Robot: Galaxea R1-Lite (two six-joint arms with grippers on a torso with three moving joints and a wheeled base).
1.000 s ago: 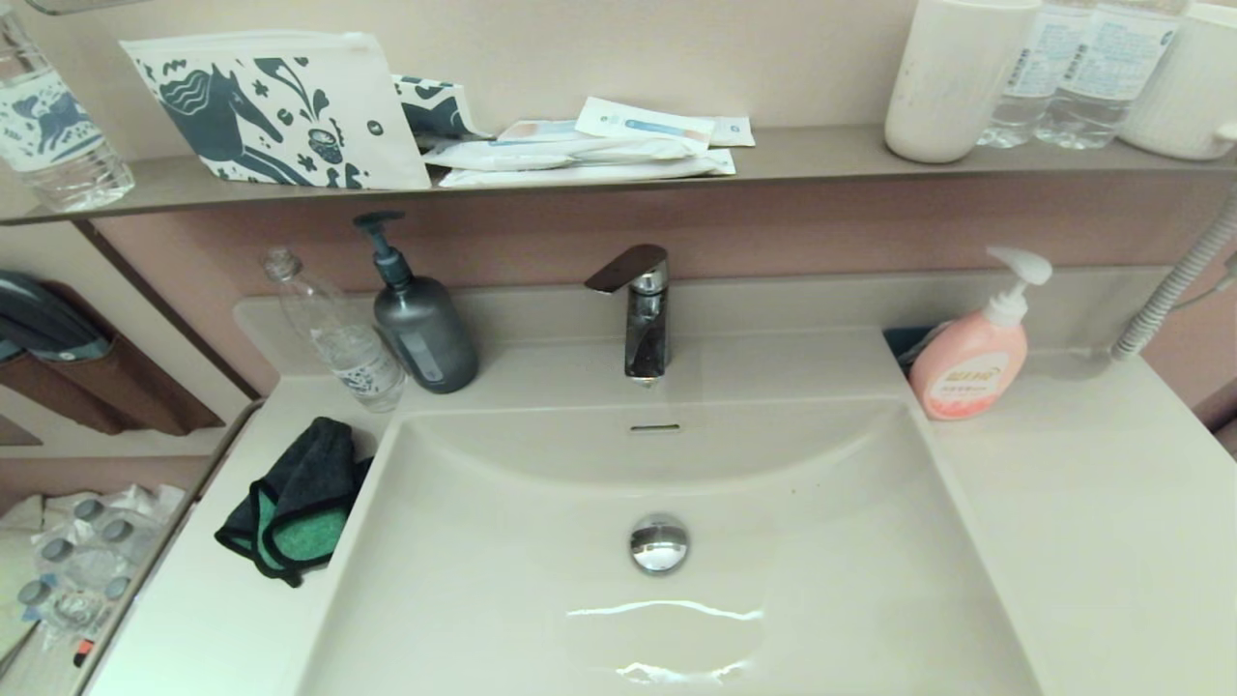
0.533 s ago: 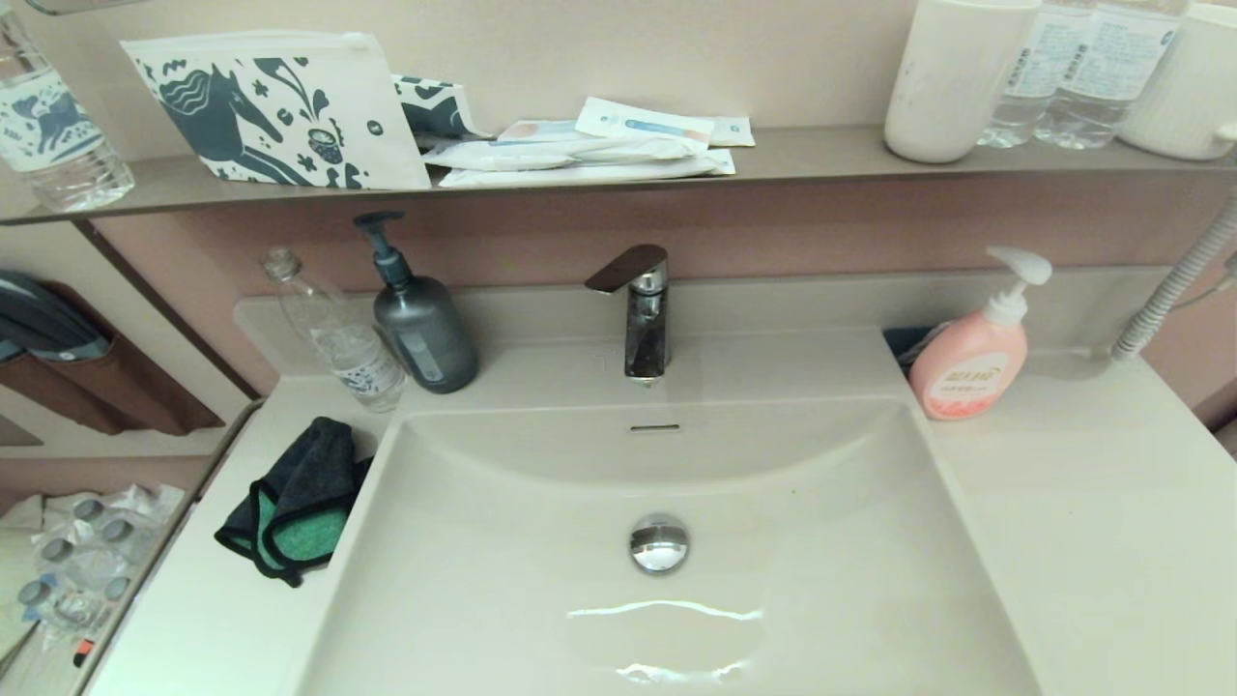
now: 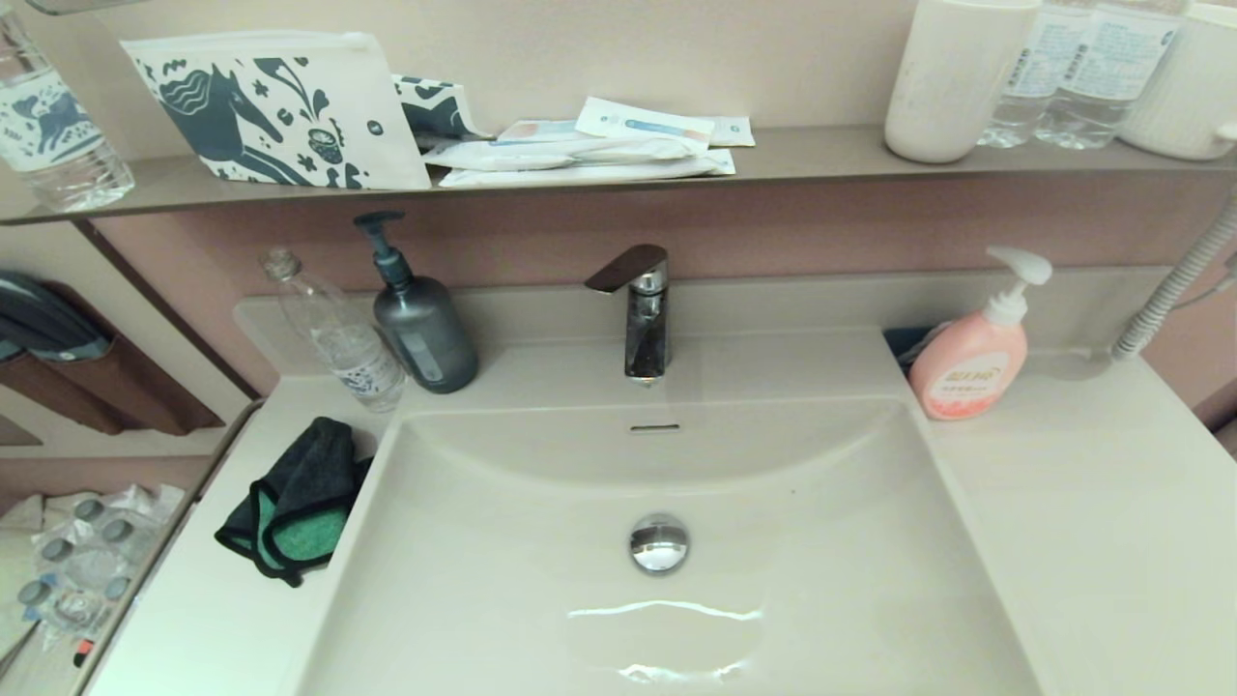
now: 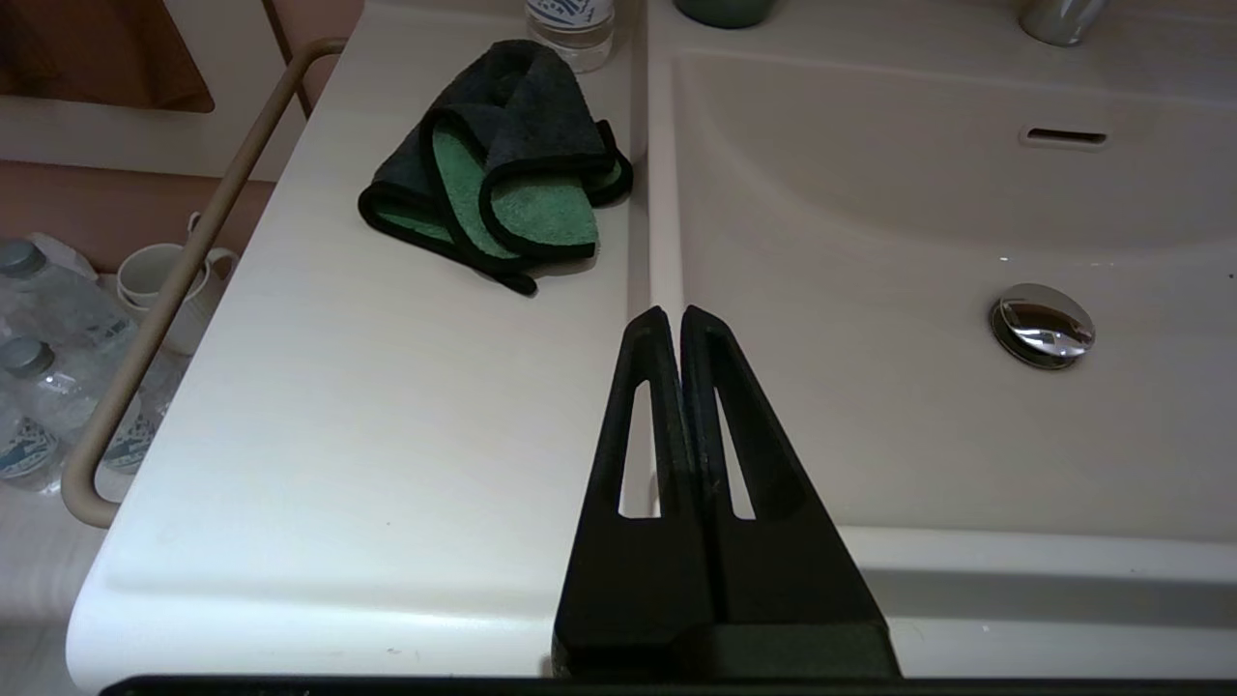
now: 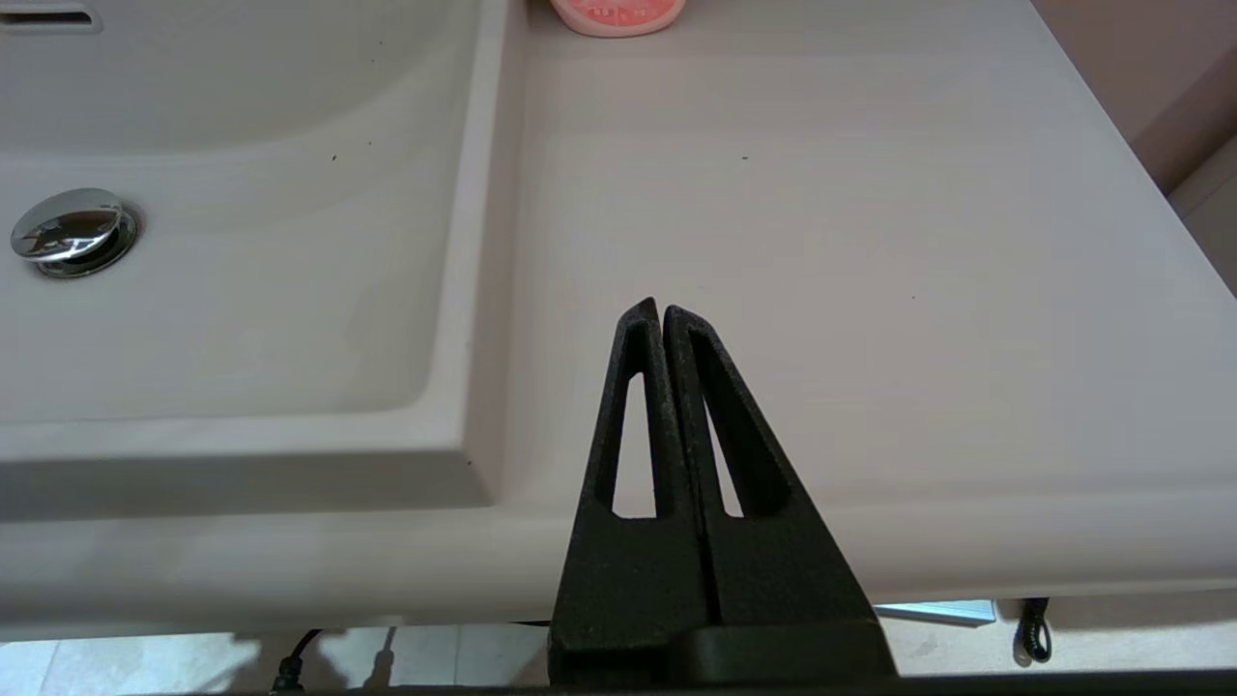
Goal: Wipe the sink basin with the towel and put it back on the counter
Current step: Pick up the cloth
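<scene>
The towel [image 3: 295,503] lies on the counter [image 3: 1082,522] (both claws closed, empty).

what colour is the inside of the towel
Green, with black edging on the towel; clearest in the left wrist view.

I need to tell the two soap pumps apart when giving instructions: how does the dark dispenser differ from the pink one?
The dark grey dispenser is a slim upright bottle with a dark pump; the pink dispenser is squat and rounded with a white pump. The grey one stands left of the faucet, beside a clear bottle; the pink one stands on the right. Both rest on the counter behind the sink basin.
</scene>
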